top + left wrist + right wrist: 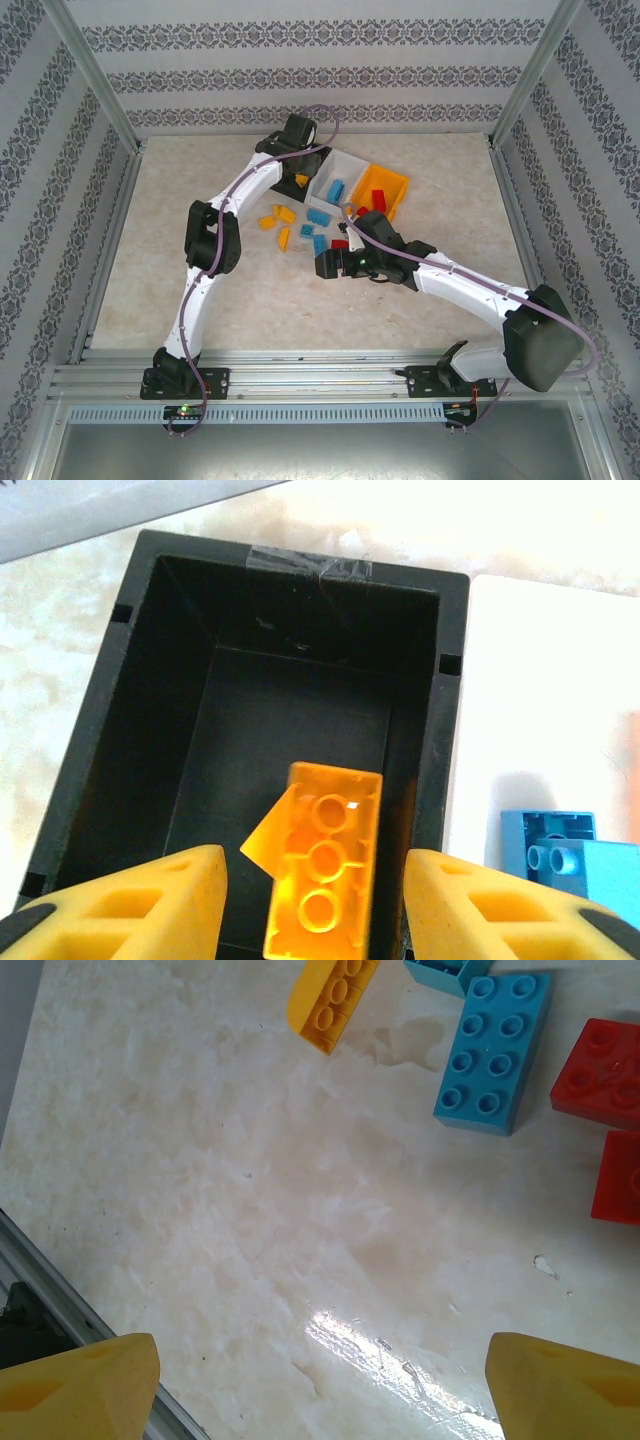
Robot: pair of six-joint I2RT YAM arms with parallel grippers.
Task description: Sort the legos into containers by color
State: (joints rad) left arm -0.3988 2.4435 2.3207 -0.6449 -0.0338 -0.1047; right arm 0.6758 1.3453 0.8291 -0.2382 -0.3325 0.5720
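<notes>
My left gripper (pixel 315 900) hangs over the black container (pixel 300 570), open. An orange-yellow lego (pixel 325 865) lies between its fingers with a gap on each side, inside the bin. The white container (pixel 540 680) next to it holds a light blue lego (pixel 560 865). From above, the black (pixel 318 158), white (pixel 335 172) and orange-yellow (pixel 395 183) containers stand in a row, with a red lego (pixel 378 198) in the last. My right gripper (pixel 325 265) is open over bare table, close to loose legos: orange-yellow (pixel 332 995), light blue (pixel 493 1052) and red (pixel 600 1075).
More loose legos lie on the table in front of the containers: orange-yellow (pixel 284 213), blue (pixel 318 217) and red (pixel 340 244). A metal frame rail (pixel 60 1290) runs along the table's edge, and patterned walls enclose the table.
</notes>
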